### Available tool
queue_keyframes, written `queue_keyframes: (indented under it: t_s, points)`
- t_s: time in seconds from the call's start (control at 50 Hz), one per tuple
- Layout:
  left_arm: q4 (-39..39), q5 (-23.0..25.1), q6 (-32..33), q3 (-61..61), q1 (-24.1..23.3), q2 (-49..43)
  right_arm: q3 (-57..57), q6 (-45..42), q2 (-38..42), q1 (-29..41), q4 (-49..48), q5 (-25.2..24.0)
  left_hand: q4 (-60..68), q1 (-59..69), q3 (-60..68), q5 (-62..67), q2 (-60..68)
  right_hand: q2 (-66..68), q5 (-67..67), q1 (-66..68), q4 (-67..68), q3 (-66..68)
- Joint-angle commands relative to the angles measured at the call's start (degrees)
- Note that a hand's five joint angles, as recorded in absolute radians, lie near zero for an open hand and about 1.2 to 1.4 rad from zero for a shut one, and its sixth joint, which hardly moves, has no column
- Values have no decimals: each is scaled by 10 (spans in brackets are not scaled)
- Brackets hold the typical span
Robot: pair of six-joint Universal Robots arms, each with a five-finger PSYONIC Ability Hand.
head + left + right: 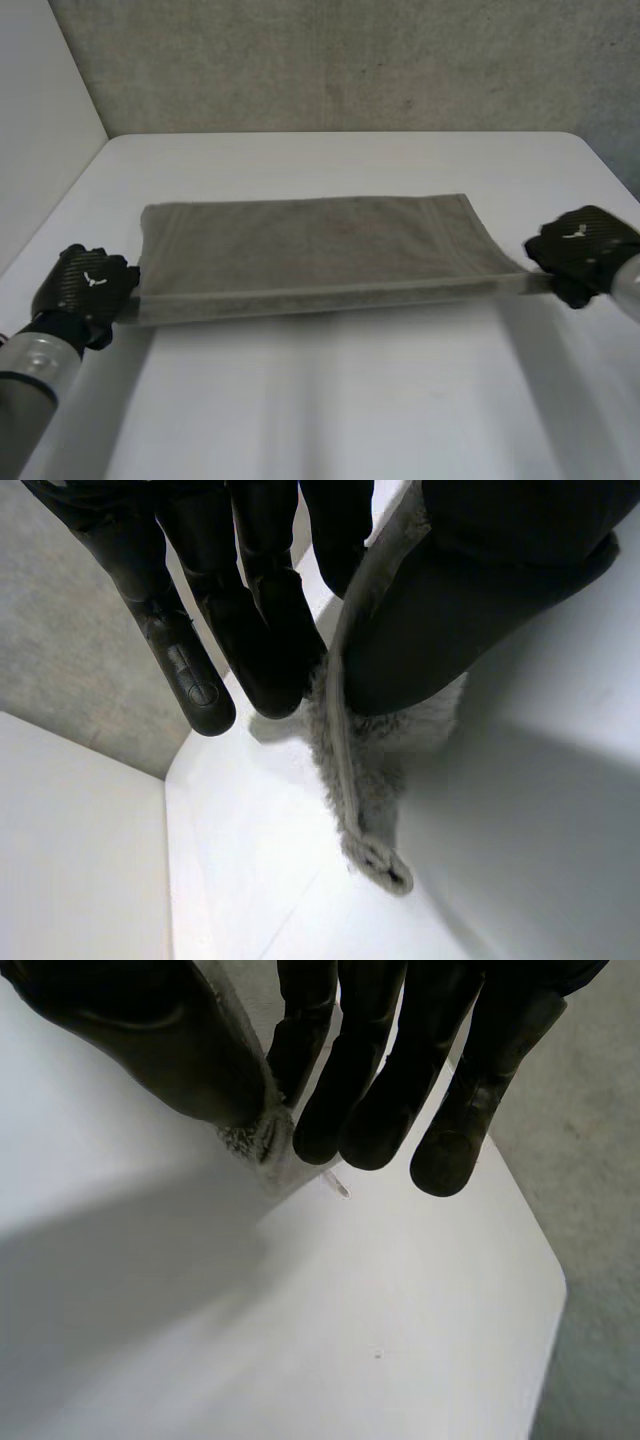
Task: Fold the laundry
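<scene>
**Towel lifted by its near corners, first fold ready to carry over**

The table (pixel 330 400) bears the far part of a grey towel (pixel 320 245), which lies lengthwise across it. The towel's near long edge is raised off the surface and drawn straight between the two hands.

The left hand (pixel 85 290) has the near left corner. Its wrist view shows the thumb pressing the hem against the fingers, with a tuft of the corner hanging out below the pinch. The right hand (pixel 585 250) has the near right corner. There the wrist view shows only a small tip of cloth nipped between the thumb and one finger, while the other fingers hang straight beside it.

This looks like the first fold, with the near edge picked up to be brought over to the far edge. The next move calls for both hands to travel away from the robot together, level and at one pace, so the taut edge neither sags nor skews. They should then lay it down with the corners meeting the far corners before letting go. The right hand's hold seems slight, so too much pull along the edge could slip that corner free.
</scene>
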Motion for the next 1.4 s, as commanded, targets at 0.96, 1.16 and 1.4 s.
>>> queue_keyframes:
  t_s: [0.96,1.16,1.4]
  points:
    - [25,2,0,576,-101,-514,-526,78,463,104,-95,135,-598,-597,-597,-595,-598,-673,-678,-665,-667,-670]
    - [23,-18,-9,463,-97,-413,-383,138,341,95,-96,124,-598,-597,-597,-595,-598,-673,-678,-665,-667,-670]
    - [29,-15,-101,254,-100,-237,-125,148,201,59,-94,64,-598,-597,-597,-595,-598,-659,-664,-651,-653,-656]
